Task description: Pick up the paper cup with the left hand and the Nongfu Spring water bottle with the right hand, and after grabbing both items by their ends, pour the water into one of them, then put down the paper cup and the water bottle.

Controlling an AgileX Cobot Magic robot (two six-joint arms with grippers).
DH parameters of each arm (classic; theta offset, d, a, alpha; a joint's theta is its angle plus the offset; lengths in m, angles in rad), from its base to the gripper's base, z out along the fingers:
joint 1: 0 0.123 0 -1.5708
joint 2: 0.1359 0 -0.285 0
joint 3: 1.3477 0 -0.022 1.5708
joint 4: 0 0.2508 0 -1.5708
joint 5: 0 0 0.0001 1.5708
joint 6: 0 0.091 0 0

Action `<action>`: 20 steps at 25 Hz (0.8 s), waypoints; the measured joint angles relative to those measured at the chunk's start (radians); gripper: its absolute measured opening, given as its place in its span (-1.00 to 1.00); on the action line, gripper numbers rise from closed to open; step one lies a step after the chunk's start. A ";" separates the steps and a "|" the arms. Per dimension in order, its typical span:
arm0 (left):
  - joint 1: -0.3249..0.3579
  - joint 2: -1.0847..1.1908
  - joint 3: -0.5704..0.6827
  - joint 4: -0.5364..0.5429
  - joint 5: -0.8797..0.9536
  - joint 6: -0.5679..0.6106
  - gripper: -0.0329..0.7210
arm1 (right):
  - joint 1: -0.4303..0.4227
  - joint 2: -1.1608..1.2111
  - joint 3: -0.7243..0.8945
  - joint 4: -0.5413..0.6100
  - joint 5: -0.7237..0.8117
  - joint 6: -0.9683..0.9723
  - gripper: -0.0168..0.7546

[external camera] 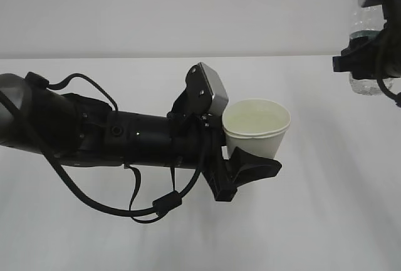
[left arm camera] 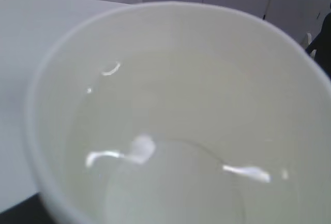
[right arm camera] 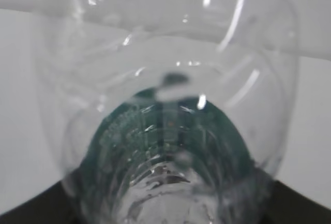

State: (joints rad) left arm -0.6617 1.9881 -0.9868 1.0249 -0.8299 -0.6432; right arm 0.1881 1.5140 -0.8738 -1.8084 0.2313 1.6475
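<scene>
The white paper cup (external camera: pixel 258 127) hangs upright above the table in the middle of the exterior view, with my left gripper (external camera: pixel 249 147) shut on its lower wall. One black finger (external camera: pixel 254 164) shows in front of it. In the left wrist view the paper cup (left arm camera: pixel 170 43) fills the frame, and clear water (left arm camera: pixel 170 172) glints inside it. At the top right, my right gripper (external camera: pixel 369 61) is shut on the Nongfu Spring water bottle (external camera: pixel 371 14), held high and roughly vertical. The bottle (right arm camera: pixel 170 69) fills the right wrist view, green label (right arm camera: pixel 129 131) toward the camera.
The white table (external camera: pixel 188 240) spreads below both arms, with a plain white wall behind it. Loose black cables (external camera: pixel 144 205) sag under the left arm. The cup and the bottle hang well apart, the bottle higher and to the right.
</scene>
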 joint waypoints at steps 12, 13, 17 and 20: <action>0.000 0.000 0.000 0.000 0.000 0.000 0.29 | -0.027 0.000 -0.019 0.535 -0.173 -0.609 0.07; 0.000 0.000 0.000 0.000 0.000 0.000 0.29 | -0.031 0.000 -0.019 0.582 -0.186 -0.656 0.05; 0.000 0.000 0.000 0.000 0.000 0.000 0.29 | -0.046 0.000 -0.019 0.704 -0.231 -0.779 0.01; 0.000 0.000 0.000 0.000 0.000 0.000 0.29 | -0.048 0.000 -0.019 0.762 -0.244 -0.840 0.00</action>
State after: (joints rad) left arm -0.6617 1.9881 -0.9868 1.0249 -0.8299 -0.6432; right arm 0.1399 1.5140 -0.8925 -1.0462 -0.0125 0.8078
